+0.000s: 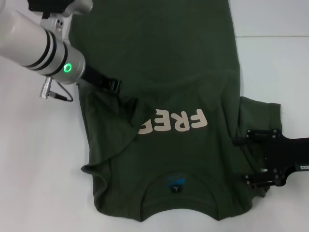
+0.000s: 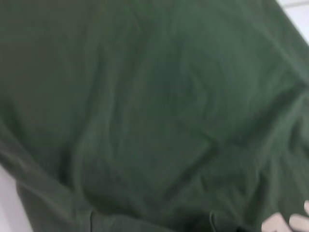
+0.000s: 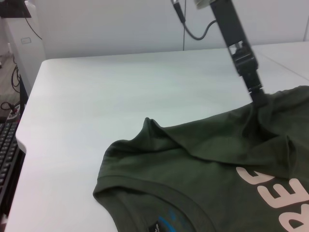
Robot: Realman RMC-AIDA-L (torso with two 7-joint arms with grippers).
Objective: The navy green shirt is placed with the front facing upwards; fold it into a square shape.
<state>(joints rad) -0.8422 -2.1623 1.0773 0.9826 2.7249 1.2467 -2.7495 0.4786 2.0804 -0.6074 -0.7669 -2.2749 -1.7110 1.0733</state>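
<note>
From the head camera the navy green shirt point(image 1: 164, 96) lies spread on the white table point(image 1: 34, 159), collar nearest the robot, cream lettering across the chest and partly swallowed by a fold. The left gripper point(image 1: 117, 87) is down at the shirt's left side, by the sleeve, its dark fingertips pressed together with fabric bunched and dragged inward beneath them. The right wrist view confirms what the head camera only hints at: the left gripper point(image 3: 258, 99) comes down from above and its tip sinks straight into the shirt point(image 3: 203, 164), cloth ridged up around it, so it looks pinched onto the fabric, though the fingertips themselves are buried. That same view shows the collar edge with its blue mark, and a keyboard point(image 3: 7, 154) off the table's edge at the left of the picture. The left wrist camera offers nothing but green cloth point(image 2: 145, 111) filling the view, with a sliver of lettering at one corner. Over on the other side, the right gripper point(image 1: 244, 160) hovers above the right sleeve, its two fingers spread wide apart, holding nothing.
</note>
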